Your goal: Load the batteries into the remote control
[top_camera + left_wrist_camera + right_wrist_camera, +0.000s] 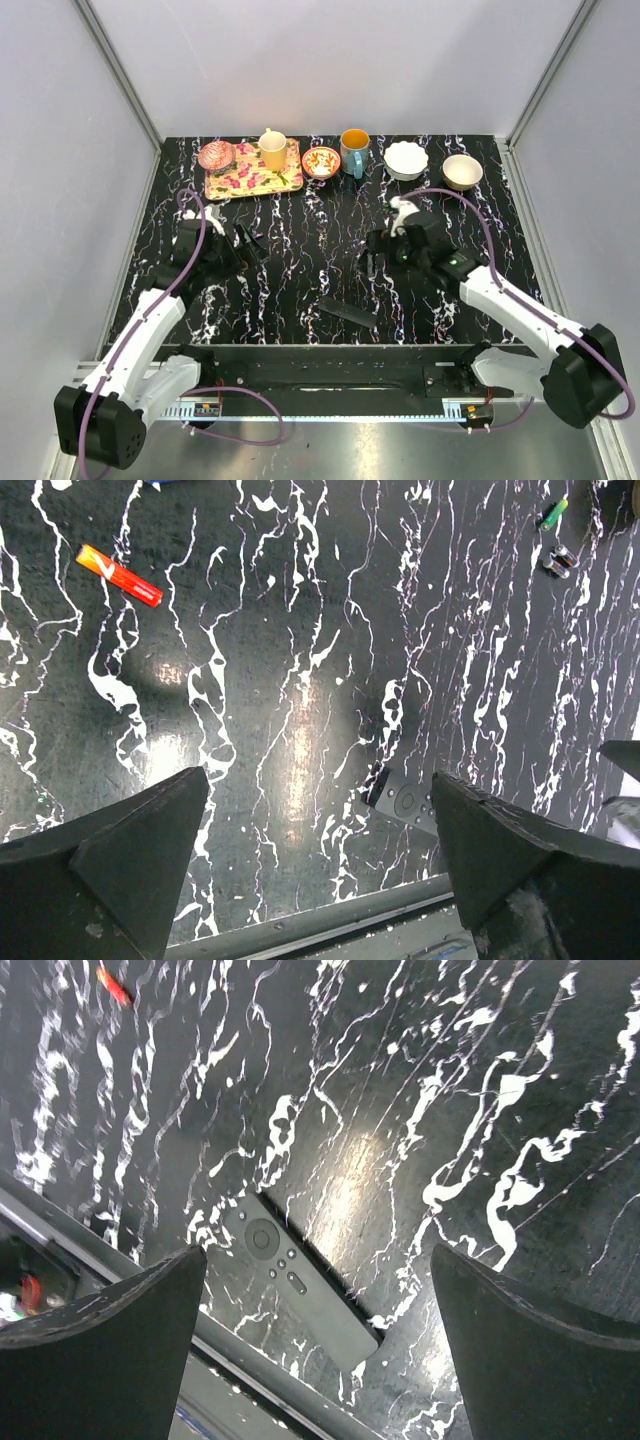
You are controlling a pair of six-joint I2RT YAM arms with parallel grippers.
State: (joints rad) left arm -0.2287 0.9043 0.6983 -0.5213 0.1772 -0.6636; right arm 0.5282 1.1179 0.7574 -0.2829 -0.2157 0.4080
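Observation:
The remote control [348,313] is a slim black bar lying flat near the table's front edge, between the two arms. In the right wrist view it [300,1290] lies button side up, below and between the open fingers. In the left wrist view only its button end [405,802] shows, by the right finger. An orange-red battery [120,575] lies on the table to the far left, and a green-tipped battery [551,515] to the far right. A red battery [113,985] shows in the right wrist view. My left gripper [250,243] [320,785] is open and empty. My right gripper [372,258] [315,1255] is open and empty, above the remote.
At the back stand a floral tray [252,180] with a yellow cup [272,150], a pink dish [216,155], a patterned bowl [321,161], an orange-and-blue cup [354,150], a white bowl [406,159] and a beige bowl [462,171]. A metal rail [330,925] borders the front edge.

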